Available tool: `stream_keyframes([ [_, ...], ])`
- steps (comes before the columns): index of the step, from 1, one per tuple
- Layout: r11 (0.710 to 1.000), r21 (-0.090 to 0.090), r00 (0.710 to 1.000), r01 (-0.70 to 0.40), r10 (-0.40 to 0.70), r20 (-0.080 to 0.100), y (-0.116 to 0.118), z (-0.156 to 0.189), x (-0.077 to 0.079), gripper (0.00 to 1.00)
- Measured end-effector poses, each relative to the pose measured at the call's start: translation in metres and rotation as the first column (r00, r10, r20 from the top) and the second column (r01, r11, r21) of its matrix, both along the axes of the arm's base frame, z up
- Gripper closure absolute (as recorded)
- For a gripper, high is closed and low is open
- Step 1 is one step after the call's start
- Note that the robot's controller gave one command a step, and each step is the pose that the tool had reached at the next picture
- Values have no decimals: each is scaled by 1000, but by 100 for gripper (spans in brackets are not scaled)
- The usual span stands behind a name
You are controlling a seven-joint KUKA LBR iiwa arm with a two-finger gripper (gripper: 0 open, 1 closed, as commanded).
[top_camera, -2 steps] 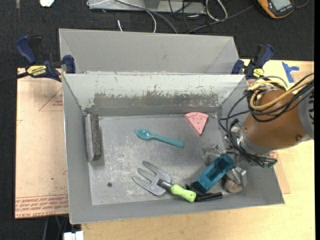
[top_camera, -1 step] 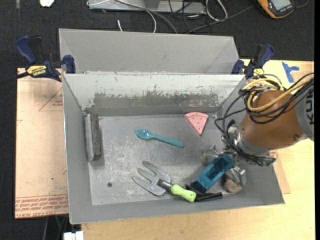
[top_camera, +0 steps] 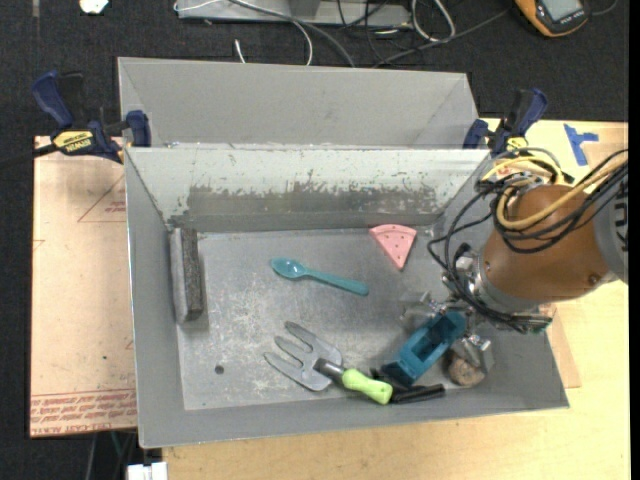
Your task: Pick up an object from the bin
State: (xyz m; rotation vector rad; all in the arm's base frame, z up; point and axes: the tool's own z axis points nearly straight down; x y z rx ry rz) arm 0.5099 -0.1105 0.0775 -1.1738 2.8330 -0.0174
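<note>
- Camera view, from above: gripper [top_camera: 448, 330] down low in the near right corner of the grey bin [top_camera: 300, 183], under the orange-covered wrist [top_camera: 545, 243] and its loops of cable.
- Open or closed: cannot tell, the grasping end being masked by the wrist.
- Right beneath the gripper, touching or nearly so: a blue block-shaped toy [top_camera: 420, 353], lying aslant, upper end at the gripper, lower end toward the front wall.
- Just right of that toy: a small brown round lump [top_camera: 463, 370]; at the toy's lower end, a black stick-like piece [top_camera: 415, 393].
- To the left: a grey hand fork [top_camera: 312, 361] with a lime-green handle, handle end against the black piece.
- Farther up the bin floor, well apart from the gripper: a teal plastic spoon [top_camera: 318, 276] and a pink wedge [top_camera: 393, 242] near the back wall.
- Along the left wall: a grey bar [top_camera: 188, 273], lying lengthwise.
</note>
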Motion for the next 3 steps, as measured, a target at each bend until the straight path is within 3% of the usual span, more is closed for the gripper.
stream_keyframes([
  [1,992,-13,992,-129,129,2,10,-1,3,0],
  [2,996,-10,996,-92,92,7,9,-1,4,0],
  [3,985,-15,985,-169,170,12,8,-1,3,0],
])
